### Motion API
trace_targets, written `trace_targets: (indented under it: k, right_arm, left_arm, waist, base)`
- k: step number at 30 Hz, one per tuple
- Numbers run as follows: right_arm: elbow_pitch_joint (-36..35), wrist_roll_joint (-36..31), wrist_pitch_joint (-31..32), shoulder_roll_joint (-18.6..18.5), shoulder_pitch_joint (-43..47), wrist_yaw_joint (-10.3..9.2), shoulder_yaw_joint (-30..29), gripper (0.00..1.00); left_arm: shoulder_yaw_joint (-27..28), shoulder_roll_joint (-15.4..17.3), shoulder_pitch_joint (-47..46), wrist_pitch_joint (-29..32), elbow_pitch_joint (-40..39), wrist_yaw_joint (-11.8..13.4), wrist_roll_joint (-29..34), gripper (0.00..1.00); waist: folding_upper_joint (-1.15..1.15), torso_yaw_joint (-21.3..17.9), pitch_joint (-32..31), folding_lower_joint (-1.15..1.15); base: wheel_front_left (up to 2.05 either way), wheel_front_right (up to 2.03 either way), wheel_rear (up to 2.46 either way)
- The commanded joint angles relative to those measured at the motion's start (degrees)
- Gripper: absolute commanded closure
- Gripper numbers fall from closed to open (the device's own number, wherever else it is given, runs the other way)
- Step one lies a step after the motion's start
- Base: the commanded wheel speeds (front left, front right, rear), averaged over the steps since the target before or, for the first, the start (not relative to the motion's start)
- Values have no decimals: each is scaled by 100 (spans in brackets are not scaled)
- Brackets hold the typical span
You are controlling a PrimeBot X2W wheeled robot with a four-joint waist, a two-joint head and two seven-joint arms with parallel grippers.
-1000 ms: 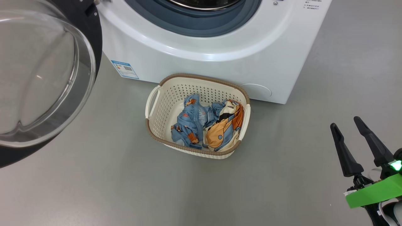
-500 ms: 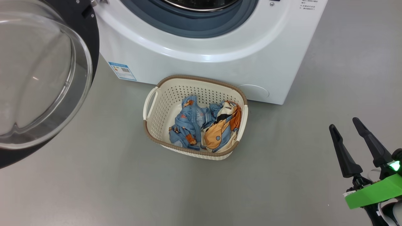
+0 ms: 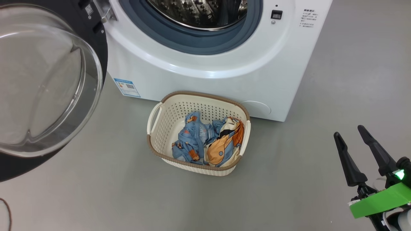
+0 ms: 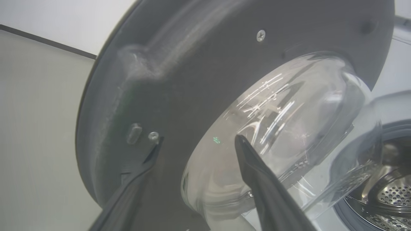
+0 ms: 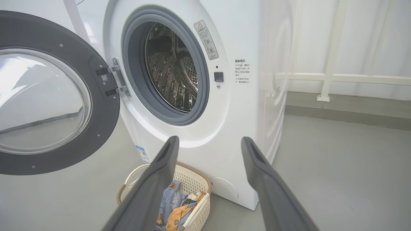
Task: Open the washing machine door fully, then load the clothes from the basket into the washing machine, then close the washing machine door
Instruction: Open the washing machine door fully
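The washing machine door (image 3: 48, 83) stands wide open beside the washing machine (image 3: 208, 73), the left gripper (image 4: 199, 138) and right gripper (image 3: 349, 131) are spread and empty, and the clothes (image 3: 208, 141) lie in the basket (image 3: 205, 94) at its foot, so loading and closing remain.

Bright, even; glare on door (image 4: 269, 93)

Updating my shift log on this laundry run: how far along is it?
Done: the washing machine door stands swung wide off the washing machine. In hand: left tool is open beside the door's inner face, gripping nothing; right tool open, off to the side. Left: the clothes lie in the basket, to load; then shut the door.
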Motion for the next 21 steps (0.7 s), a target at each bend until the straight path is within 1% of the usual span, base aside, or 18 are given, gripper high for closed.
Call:
trace_targets:
  k: [1, 7, 13, 20, 21]
  right_arm:
    - [-124, -13, -70, -102, 85, 43, 64, 0]
    - [-146, 18, -70, -41, 193, 43, 58, 0]
    - [-171, 19, -70, 5, 275, 43, 57, 0]
    - [-174, 39, -70, 56, 372, 43, 62, 0]
    - [-173, 54, -70, 72, 390, 43, 53, 0]
  left_arm:
    - [207, 250, 120, -36, -276, -40, 41, 0]
    - [112, -7, 598, -36, -830, -139, 68, 0]
    - [-108, -231, 952, -3, -1344, -168, 101, 0]
    - [-426, -525, 1352, 96, -1955, -93, 253, 0]
    - [-497, -605, 1475, 135, -2116, -74, 267, 0]
  waist:
    - [0, -29, -87, 0]
    - [0, -131, -254, 0]
    - [0, -298, -375, 0]
    - [0, -580, -510, 0]
    - [0, -681, -537, 0]
  base:
    - [0, 0, 0]
    - [0, 0, 0]
    - [0, 0, 0]
    - [0, 0, 0]
    - [0, 0, 0]
